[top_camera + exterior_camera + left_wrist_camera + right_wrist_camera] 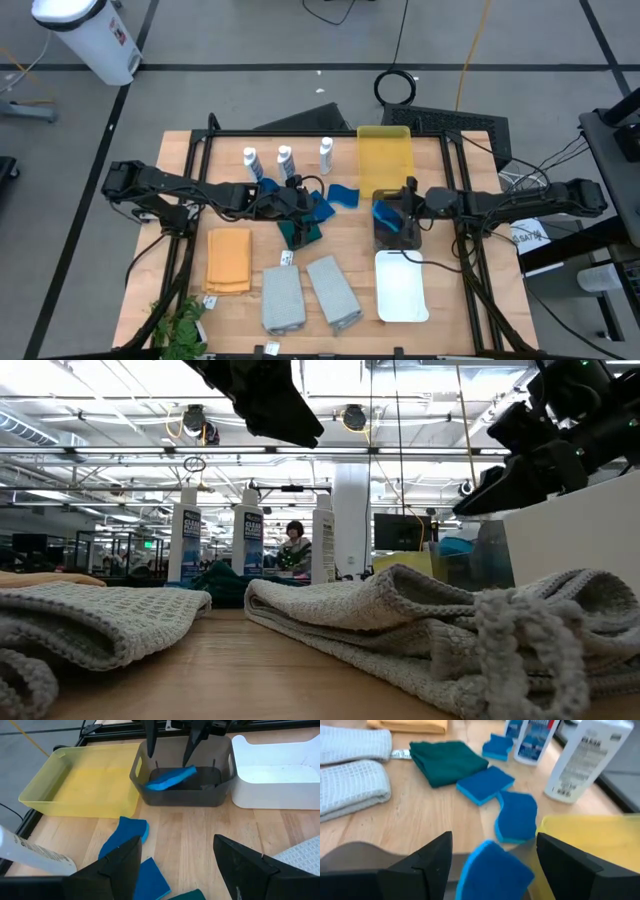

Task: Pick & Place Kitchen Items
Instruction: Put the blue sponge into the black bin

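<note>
Right tool [492,865] hangs over the grey tray [398,238], fingers spread wide and holding nothing; one sponge [170,778] lies tilted inside that tray, directly beneath. Left tool [175,865] hovers mid-surface above the green cloth [447,761], likewise wide apart and empty. Three more sponges [516,822] lie loose on the surface (near the bottles [285,161]). Towels [281,298] sit at the front.

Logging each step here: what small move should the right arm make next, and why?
Probably move the right gripper in toward the sponge and close on it. Its jaws stand open above the dark grey tray, and the blue sponge lies inside, leaning on the tray's wall.
</note>
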Tool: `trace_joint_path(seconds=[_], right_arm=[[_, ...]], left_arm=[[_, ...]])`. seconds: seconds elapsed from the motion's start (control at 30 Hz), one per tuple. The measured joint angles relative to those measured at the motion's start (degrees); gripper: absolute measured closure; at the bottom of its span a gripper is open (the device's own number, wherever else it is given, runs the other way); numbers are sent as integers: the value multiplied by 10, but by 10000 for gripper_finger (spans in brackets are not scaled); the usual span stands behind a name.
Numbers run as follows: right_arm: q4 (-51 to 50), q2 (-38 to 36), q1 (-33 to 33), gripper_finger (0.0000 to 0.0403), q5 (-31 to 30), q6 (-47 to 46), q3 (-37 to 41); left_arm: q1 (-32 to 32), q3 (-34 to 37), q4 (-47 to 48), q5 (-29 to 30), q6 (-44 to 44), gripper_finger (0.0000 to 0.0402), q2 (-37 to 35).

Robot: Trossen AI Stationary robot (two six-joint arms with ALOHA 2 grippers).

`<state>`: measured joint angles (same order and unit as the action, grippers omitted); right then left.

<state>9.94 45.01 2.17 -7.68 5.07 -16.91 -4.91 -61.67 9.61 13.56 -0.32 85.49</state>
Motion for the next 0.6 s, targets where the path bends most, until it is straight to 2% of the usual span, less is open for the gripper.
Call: trace_joint_path(seconds=[0.37, 0.47, 0.6], right_arm=[[26, 1, -12, 172, 14, -46, -1], [12, 16, -36, 204, 13, -46, -16], [-21, 62, -76, 281, -16, -31, -65]], left_arm=[[0, 0, -4, 0, 0, 151, 0], [0, 0, -5, 0, 1, 151, 0], [2, 0, -5, 0, 4, 151, 0]])
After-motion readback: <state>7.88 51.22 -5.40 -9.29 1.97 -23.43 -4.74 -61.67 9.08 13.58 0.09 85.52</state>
